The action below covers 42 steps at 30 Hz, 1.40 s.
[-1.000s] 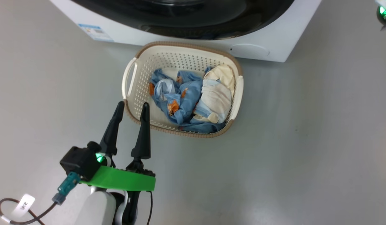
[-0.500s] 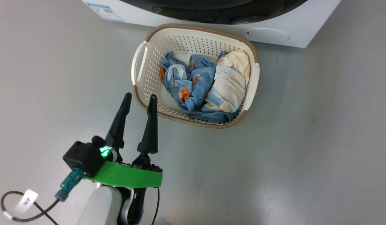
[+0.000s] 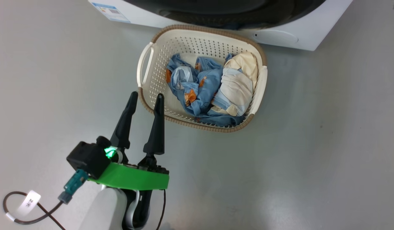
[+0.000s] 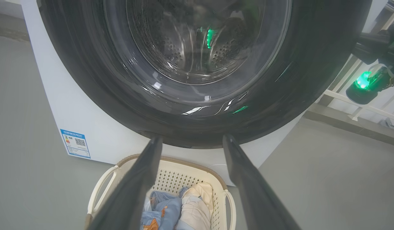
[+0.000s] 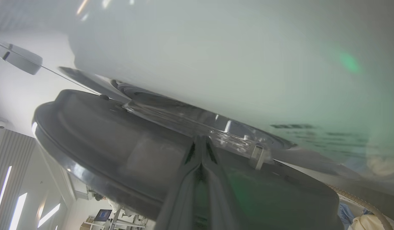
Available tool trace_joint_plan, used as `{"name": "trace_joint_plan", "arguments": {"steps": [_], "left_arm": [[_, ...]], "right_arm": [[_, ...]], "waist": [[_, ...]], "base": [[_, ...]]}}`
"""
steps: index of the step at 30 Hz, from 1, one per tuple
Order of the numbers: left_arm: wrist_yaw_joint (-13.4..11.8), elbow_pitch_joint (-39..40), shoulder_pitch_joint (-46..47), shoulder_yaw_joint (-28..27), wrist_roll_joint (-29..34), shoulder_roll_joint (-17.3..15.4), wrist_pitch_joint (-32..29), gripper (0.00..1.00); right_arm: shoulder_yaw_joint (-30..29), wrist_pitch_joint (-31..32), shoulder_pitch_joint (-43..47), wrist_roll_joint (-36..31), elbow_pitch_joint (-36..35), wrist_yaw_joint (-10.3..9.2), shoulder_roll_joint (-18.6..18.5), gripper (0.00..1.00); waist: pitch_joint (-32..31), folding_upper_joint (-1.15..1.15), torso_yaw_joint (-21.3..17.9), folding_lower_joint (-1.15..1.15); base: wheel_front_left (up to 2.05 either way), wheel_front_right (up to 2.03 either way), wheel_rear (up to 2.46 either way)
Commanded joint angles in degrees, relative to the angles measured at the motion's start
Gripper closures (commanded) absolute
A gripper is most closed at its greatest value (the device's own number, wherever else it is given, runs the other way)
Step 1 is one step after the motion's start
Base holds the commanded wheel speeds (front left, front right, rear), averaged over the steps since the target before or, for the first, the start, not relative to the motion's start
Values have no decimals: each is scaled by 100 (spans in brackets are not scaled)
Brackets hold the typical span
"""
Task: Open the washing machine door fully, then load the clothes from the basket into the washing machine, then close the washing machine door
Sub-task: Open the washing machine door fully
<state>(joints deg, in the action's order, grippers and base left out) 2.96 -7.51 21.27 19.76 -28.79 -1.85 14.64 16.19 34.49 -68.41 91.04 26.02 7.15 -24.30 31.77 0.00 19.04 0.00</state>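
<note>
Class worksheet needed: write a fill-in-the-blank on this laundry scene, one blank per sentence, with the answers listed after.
1. The left gripper, near the basket, is ___ (open or shut).
2. The right gripper has its fingers pressed together, so it is ___.
3. The clothes lie ___ the basket.
4. The label sticker on the washing machine is ___ in colour.
Missing words: open; shut; inside; blue.
</note>
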Motion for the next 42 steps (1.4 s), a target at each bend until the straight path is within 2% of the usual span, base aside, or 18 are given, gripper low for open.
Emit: {"name": "trace_joint_plan", "arguments": {"steps": [1,13,28,42], "left_arm": [[-32,113,22,-163,-19,-103,36,0],[-12,43,-174,-225,47,-103,36,0],[182,-166,-744,-430,529,-103,36,0],[252,-213,-1001,-476,613,-103,36,0]], "right_arm": [[85,88,170,-102,-208,34,184,100],[271,174,719,-48,-299,34,389,100],[516,402,1721,89,-510,34,783,100],[685,668,2363,76,-613,34,1164,100]], "waist": [[-80,0,-17,0],[-526,0,-79,0],[-1360,0,-269,0],[-1776,0,-169,0]], "base": [[0,0,0],[0,0,0],[0,0,0],[0,0,0]]}}
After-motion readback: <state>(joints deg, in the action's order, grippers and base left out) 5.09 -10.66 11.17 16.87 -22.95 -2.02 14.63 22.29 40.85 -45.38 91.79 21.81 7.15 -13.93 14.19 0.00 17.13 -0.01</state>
